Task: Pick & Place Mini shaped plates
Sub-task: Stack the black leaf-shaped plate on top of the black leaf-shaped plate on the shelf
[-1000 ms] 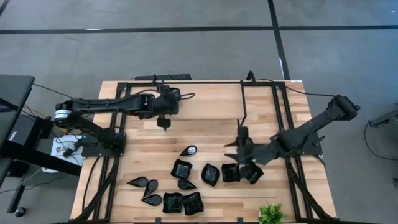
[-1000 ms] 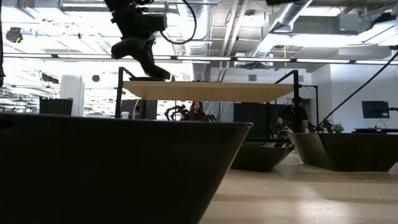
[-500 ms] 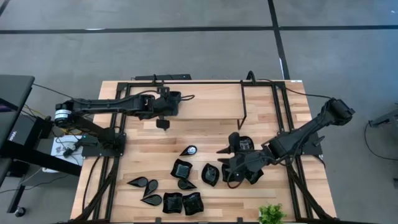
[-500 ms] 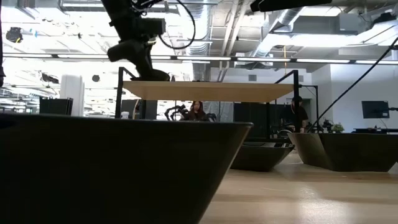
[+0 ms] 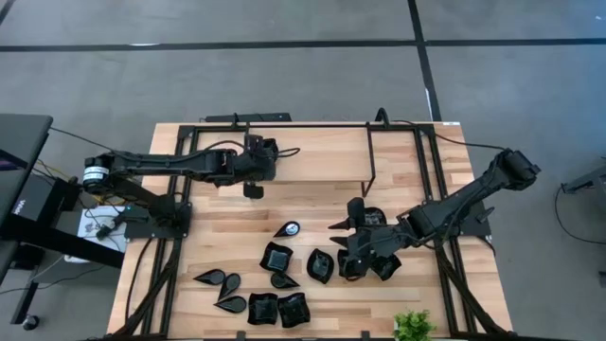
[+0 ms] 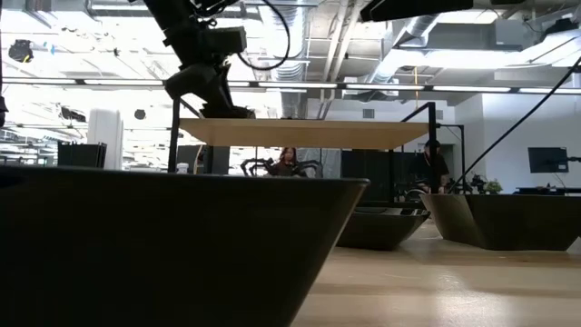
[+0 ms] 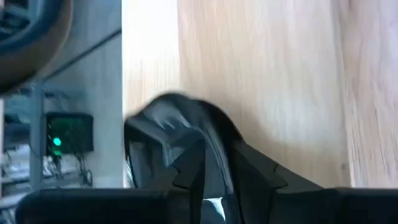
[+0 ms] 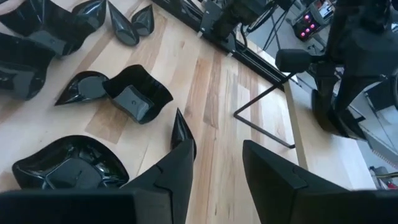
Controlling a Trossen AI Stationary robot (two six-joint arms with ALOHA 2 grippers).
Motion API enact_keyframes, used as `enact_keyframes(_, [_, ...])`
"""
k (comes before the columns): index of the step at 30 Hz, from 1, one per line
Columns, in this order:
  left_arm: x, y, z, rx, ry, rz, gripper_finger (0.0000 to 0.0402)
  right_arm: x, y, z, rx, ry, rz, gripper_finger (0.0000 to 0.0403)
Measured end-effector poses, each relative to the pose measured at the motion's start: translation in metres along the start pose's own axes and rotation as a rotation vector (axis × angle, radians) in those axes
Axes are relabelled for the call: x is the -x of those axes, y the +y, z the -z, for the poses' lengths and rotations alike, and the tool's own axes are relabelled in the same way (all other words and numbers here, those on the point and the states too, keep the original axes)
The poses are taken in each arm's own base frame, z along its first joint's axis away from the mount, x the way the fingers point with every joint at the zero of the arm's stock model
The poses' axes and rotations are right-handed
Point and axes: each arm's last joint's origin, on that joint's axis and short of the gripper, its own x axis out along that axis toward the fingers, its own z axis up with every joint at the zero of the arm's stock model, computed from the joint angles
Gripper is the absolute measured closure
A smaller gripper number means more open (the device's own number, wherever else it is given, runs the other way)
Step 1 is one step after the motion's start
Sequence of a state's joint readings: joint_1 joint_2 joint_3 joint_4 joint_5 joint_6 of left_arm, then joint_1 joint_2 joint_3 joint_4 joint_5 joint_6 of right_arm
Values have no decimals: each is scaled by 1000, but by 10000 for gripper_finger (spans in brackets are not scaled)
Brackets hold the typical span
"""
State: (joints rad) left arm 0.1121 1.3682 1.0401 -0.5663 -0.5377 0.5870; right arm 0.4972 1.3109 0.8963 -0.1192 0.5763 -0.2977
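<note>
Several mini shaped plates, glossy black, lie on the near half of the wooden table (image 5: 227, 237). Among them are a square one (image 5: 276, 256), a wavy one (image 5: 320, 265) and teardrops (image 5: 210, 278). My right gripper (image 5: 343, 242) hovers open just over the right end of this group, with a teardrop plate (image 8: 181, 134) beside one finger. My left gripper (image 5: 254, 189) is at the near edge of the raised wooden shelf (image 6: 300, 134) at the far side. It is open, with one black plate (image 7: 168, 121) at its fingers. My left gripper comes at the plate slanting down from the table's left, one finger (image 7: 189, 165) on each side of the plate's near rim (image 7: 214, 155). The plate seems to rest on the shelf. Whether the fingers touch it, I cannot tell.
A small green plant (image 5: 413, 327) stands at the near right edge. The shelf's black frame posts (image 5: 369, 161) rise at the far centre and right. In the low view a plate's dark wall (image 6: 163, 245) stands close and hides the table.
My left gripper has opened at the shelf's edge, its fingers spreading apart in the low view. My right gripper has moved toward the table's left and near edge, coming over the right end of the plate group, and has rolled about its own line.
</note>
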Motion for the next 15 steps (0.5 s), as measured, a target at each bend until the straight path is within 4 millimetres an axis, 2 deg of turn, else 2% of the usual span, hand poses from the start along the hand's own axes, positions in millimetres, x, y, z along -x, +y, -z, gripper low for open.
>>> enact_keyframes(9, [9,-7,-9,-47,10,-115,325,0,-1,0,-2,1,0,269])
enact_keyframes(15, [13,-12,-12,-62,-2,-119,319,0,-1,0,-4,1,-1,272])
